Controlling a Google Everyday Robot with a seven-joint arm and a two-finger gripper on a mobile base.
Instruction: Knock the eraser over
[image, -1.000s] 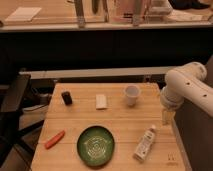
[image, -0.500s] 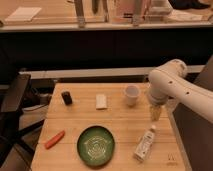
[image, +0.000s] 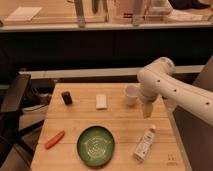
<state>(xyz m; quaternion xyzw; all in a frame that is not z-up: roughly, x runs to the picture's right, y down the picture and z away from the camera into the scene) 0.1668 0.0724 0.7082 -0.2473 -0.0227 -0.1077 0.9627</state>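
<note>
You have a thick white arm (image: 176, 89), rounded at its joints, with small dark dots along the shell; its pale tan claw (image: 146, 110) hangs right of centre frame.

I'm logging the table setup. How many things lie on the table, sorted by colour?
Black: 1, the eraser
White: 3, the cup, the flat block, the bottle
Orange: 1, the marker
Green: 1, the plate
Total: 6
The gripper, not counted, hangs just right of the cup.

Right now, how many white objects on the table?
3: cup back right, flat block back centre, bottle lying front right. The gripper hangs just right of the cup. The arm could hide more.
</note>
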